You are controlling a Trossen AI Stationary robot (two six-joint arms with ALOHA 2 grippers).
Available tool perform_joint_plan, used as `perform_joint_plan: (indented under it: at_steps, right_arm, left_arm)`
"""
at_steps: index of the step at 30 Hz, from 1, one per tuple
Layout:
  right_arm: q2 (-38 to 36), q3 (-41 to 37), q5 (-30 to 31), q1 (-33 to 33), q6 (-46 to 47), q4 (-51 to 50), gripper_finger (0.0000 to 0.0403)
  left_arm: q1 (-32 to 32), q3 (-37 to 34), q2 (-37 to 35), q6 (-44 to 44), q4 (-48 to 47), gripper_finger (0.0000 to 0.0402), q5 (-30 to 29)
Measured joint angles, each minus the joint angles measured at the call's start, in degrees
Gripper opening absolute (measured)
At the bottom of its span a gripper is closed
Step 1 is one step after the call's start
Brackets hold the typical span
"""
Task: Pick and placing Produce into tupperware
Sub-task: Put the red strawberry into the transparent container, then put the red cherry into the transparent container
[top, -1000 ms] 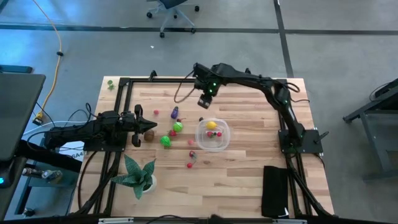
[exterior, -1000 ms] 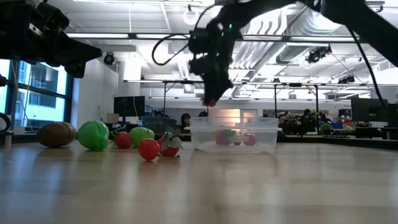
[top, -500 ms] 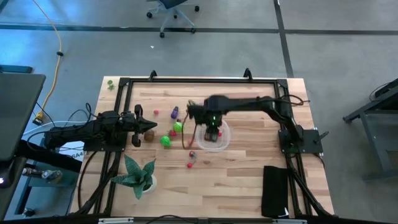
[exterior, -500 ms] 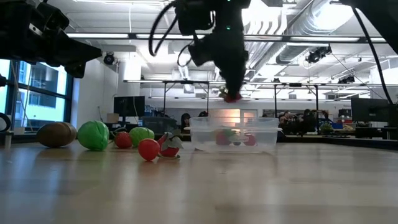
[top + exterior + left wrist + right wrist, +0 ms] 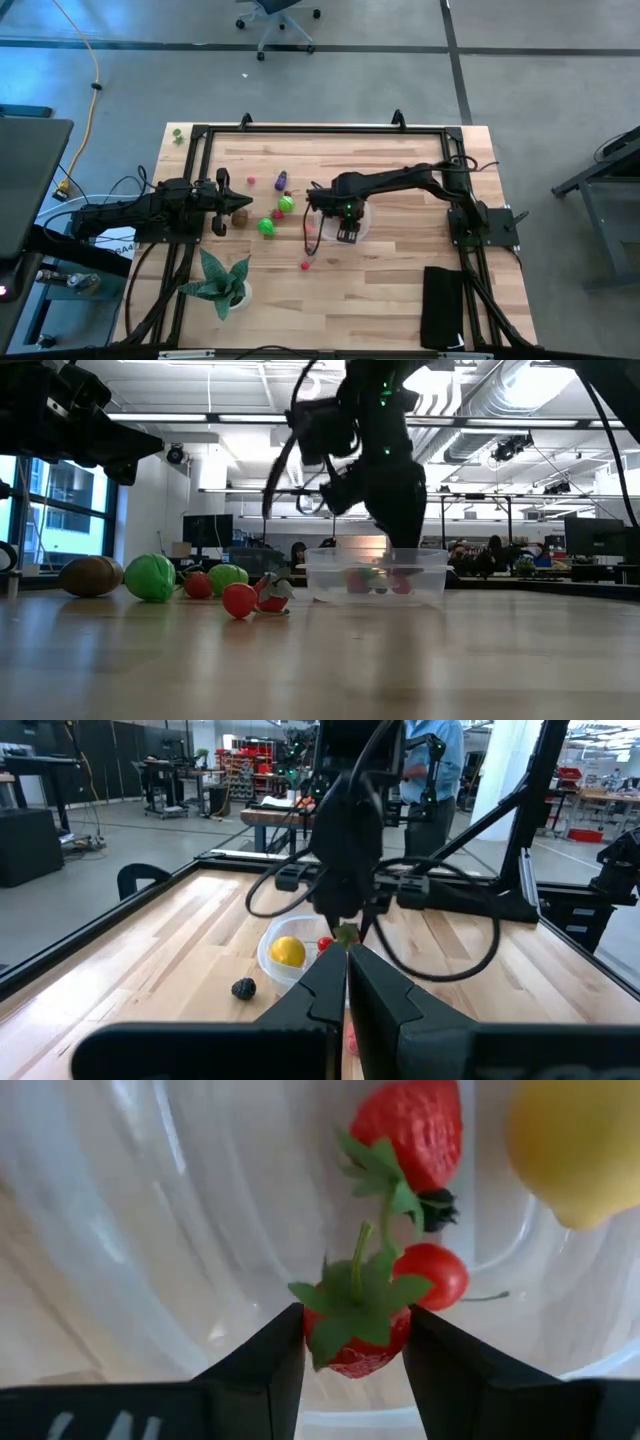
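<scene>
Strawberry [image 5: 352,1332] clamped in right hand [image 5: 352,1342], low inside tupperware [image 5: 150,1200].

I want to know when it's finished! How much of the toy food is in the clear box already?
Some is in: a yellow fruit, a strawberry and a small red tomato lie in the tupperware. In hand: the right gripper holds another red strawberry just above the box floor, not yet released. Left to do: several pieces on the table, like the green ball, brown one and red ones.

Potted plant [image 5: 222,280] at one table corner — black pad [image 5: 441,306] opposite.
</scene>
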Motion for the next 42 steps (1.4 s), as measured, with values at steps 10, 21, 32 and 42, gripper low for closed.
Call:
perform_joint_plan:
  at_steps: [10,21,32,42]
  right_arm:
    - [-0.1,-1.3,-0.1,-0.2,-0.9,2.3,0.0148]
    - [-0.1,-1.3,-0.1,-0.2,-1.7,3.0,0.0203]
    - [-2.5,8.8,10.8,1.7,-2.8,-5.4,0.0204]
    - [-28.9,-5.0,27.3,15.8,10.3,9.4,0.0204]
  left_arm:
    - [0.0,0.0,0.0,0.0,0.0,0.0005,0.0]
    - [0.0,0.0,0.0,0.0,0.0,0.0005,0.0]
    - [0.0,0.0,0.0,0.0,0.0,0.0005,0.0]
    - [0.0,0.0,0.0,0.0,0.0,0.0005,0.0]
